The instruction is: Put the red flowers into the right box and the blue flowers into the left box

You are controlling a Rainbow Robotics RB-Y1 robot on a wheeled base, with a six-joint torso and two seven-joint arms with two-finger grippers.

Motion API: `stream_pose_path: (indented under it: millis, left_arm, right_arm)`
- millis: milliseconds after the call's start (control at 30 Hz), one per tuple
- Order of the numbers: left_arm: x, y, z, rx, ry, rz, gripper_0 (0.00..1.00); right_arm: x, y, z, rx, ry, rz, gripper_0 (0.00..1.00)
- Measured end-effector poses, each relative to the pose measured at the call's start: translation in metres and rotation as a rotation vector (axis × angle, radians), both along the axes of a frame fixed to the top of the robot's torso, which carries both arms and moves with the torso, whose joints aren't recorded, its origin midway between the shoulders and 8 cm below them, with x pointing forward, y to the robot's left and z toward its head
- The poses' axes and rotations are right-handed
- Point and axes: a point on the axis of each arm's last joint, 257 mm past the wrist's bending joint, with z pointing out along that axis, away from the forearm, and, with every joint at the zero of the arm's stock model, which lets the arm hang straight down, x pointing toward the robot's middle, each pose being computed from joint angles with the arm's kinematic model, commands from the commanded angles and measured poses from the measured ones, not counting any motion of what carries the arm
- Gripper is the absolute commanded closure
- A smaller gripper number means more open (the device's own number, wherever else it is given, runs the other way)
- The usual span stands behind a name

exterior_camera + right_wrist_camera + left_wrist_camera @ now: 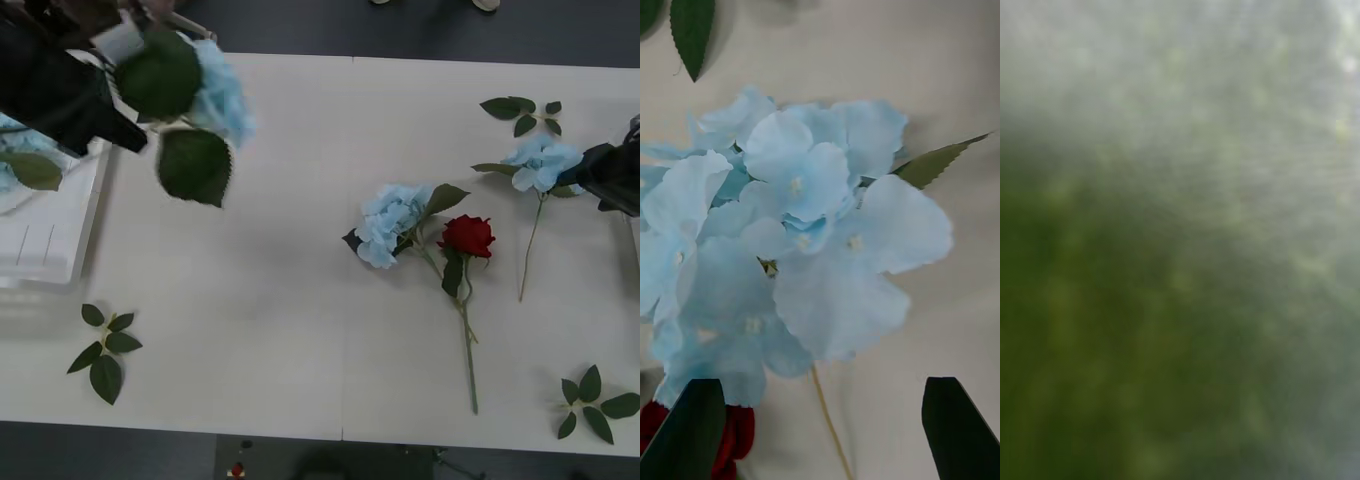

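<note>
1. Hydrangea first: a pale-blue fabric hydrangea cluster with two broad dark-green leaves [205, 95] hangs in the air from the left end effector [125, 45], just beside the white translucent plastic left box [50, 235] at the surface's left edge. Its leaf smothers the left wrist view in green blur, and I cannot tell how the fingers stand.
2. Done well, in my judgement, this step means carrying the head fully over the box's rim before letting go, since the leaves trail toward the surface.
3. Another pale-blue cluster [22, 150] already sits in that box.
4. The right end effector [824, 420] hovers spread wide over a third pale-blue hydrangea [790, 240], at the right edge in the front view [540, 162].
5. Mid-surface, a fourth pale-blue hydrangea [392, 222] lies touching a deep-red fabric rose on a thin green stem [466, 236].
6. Loose green leaf sprigs [105, 350] dot the pale off-white surface [270, 300].
7. Dark floor borders the surface.
</note>
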Motion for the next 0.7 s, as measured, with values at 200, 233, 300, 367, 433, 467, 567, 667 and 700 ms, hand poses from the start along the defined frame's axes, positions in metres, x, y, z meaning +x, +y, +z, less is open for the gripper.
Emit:
stream_pose_path:
  millis: [200, 233, 300, 367, 433, 467, 567, 667, 700]
  left_arm:
    - [0.021, 0.192, 0.029, 0.177, 0.0, 0.436, 1.0]
    - [0.021, 0.219, 0.022, 0.221, 0.008, 0.491, 1.0]
    - [0.023, 0.261, 0.007, 0.293, 0.006, 0.577, 1.0]
    - [0.03, 0.286, -0.006, 0.337, -0.015, 0.628, 1.0]
    - [0.04, 0.303, -0.019, 0.371, -0.043, 0.664, 1.0]
    - [0.046, 0.311, -0.025, 0.381, -0.057, 0.683, 1.0]
    - [0.062, 0.315, -0.042, 0.377, -0.066, 0.722, 0.63]
    - [0.078, 0.31, -0.051, 0.374, -0.093, 0.73, 0.36]
    - [0.083, 0.306, -0.053, 0.371, -0.103, 0.725, 0.32]
  right_arm:
    - [0.021, 0.022, -0.017, -0.033, 0.015, -0.004, 0.23]
    - [0.022, 0.024, -0.021, -0.054, 0.02, 0.004, 0.23]
    - [0.024, 0.026, -0.027, -0.091, 0.023, 0.02, 0.23]
    - [0.025, 0.025, -0.032, -0.121, 0.022, 0.029, 0.23]
    - [0.025, 0.022, -0.035, -0.14, 0.027, 0.03, 0.23]
    - [0.025, 0.021, -0.037, -0.147, 0.029, 0.027, 0.23]
    - [0.025, 0.018, -0.043, -0.157, 0.034, 0.022, 0.24]
    - [0.03, 0.017, -0.047, -0.176, 0.012, 0.027, 0.23]
    - [0.03, 0.017, -0.05, -0.187, 0.011, 0.033, 0.23]
